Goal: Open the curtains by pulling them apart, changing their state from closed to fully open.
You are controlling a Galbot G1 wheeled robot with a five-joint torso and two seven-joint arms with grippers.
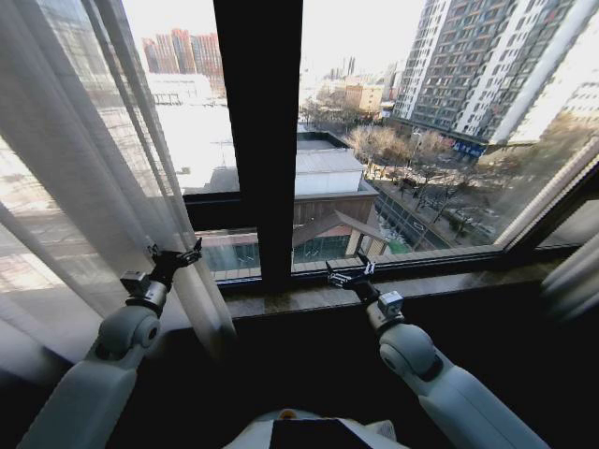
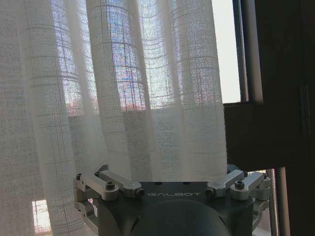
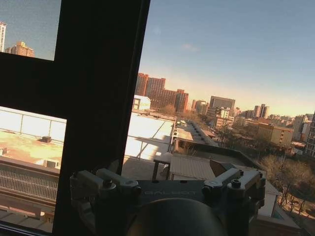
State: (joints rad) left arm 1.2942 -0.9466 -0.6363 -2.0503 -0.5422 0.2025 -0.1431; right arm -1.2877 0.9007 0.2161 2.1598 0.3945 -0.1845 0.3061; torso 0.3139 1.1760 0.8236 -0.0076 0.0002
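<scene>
One wrist faces the curtains (image 2: 123, 98); the other, bare window frame (image 3: 93, 98).

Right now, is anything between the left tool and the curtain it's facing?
Nothing visible. The left tool is right at the inner edge of the left curtain, with the pleats directly ahead of it in the left wrist view. The black window frame stands off to its right, not between them.

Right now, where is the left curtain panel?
In the head view the left curtain panel hangs at the left side of the window, left of the black window frame bar. The left gripper is right at its lower edge.
</scene>
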